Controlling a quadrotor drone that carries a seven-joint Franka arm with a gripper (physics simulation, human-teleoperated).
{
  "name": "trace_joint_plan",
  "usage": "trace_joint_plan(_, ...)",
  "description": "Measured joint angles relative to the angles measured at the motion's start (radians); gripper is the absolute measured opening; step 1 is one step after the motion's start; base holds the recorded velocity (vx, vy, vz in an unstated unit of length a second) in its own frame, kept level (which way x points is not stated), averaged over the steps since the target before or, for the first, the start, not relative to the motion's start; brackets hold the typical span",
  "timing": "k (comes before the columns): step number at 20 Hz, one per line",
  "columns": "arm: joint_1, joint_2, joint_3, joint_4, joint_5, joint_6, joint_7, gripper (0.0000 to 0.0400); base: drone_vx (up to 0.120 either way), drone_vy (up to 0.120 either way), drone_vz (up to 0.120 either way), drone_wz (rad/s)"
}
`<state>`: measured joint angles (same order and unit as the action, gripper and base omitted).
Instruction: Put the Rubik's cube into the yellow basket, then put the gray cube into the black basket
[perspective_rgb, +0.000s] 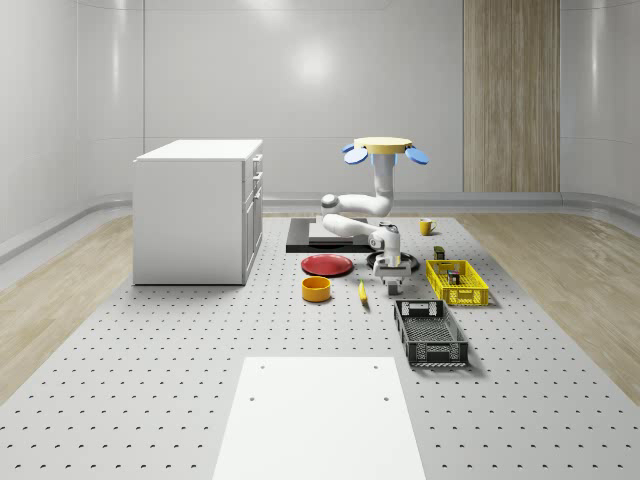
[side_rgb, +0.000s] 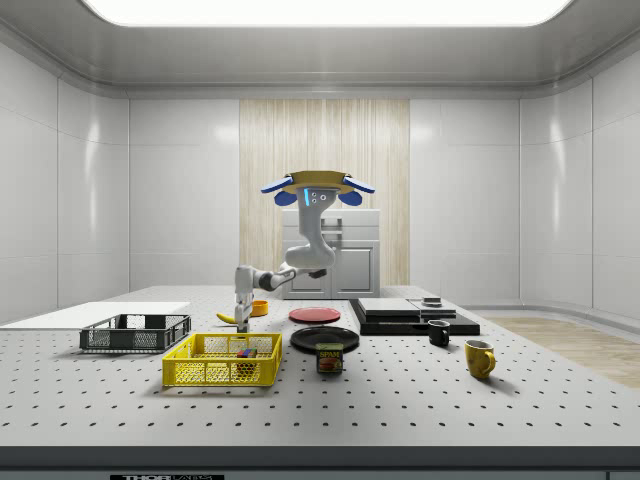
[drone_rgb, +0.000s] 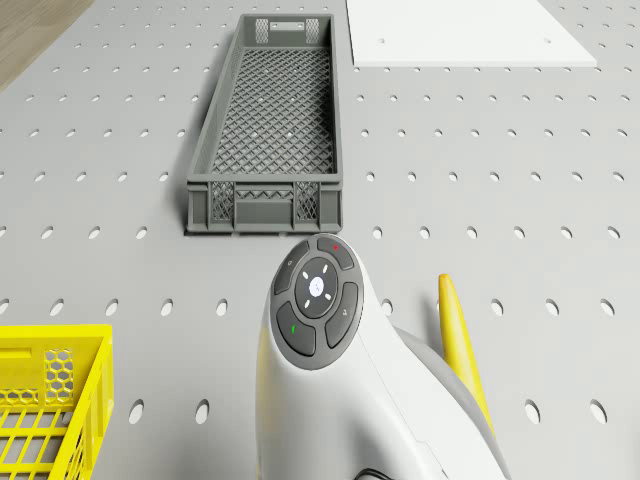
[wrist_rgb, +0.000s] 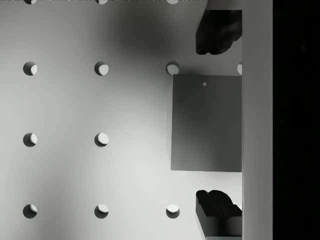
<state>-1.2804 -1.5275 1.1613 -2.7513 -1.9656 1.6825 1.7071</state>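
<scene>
The drone (perspective_rgb: 385, 149) hovers above the table near the black slab, its arm bent down toward the table. My gripper (wrist_rgb: 217, 122) is open and points straight down. The gray cube (wrist_rgb: 200, 125) lies on the table between its two dark fingers (wrist_rgb: 215, 32), with a gap on each side. In the whole-scene view the gripper (perspective_rgb: 392, 283) hangs low between the banana and the yellow basket (perspective_rgb: 457, 283). The Rubik's cube (side_rgb: 245, 352) lies inside the yellow basket (side_rgb: 222, 361). The black basket (perspective_rgb: 430, 333) stands just in front of the gripper, also seen as the dark mesh basket (drone_rgb: 265, 130).
A banana (perspective_rgb: 362, 292), yellow bowl (perspective_rgb: 317, 289) and red plate (perspective_rgb: 327, 265) lie to the whole-scene view's left of the gripper. A black plate (side_rgb: 324, 339), a can (side_rgb: 330, 358), two mugs (side_rgb: 479, 357) and a white cabinet (perspective_rgb: 198, 210) stand around.
</scene>
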Motion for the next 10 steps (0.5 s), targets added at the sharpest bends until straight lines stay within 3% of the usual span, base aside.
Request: trace_joint_plan(10, -0.011, 0.016, -0.040, 0.025, -0.041, 0.010, -0.005, 0.0400, 0.000, 0.000, 0.000, 0.000)
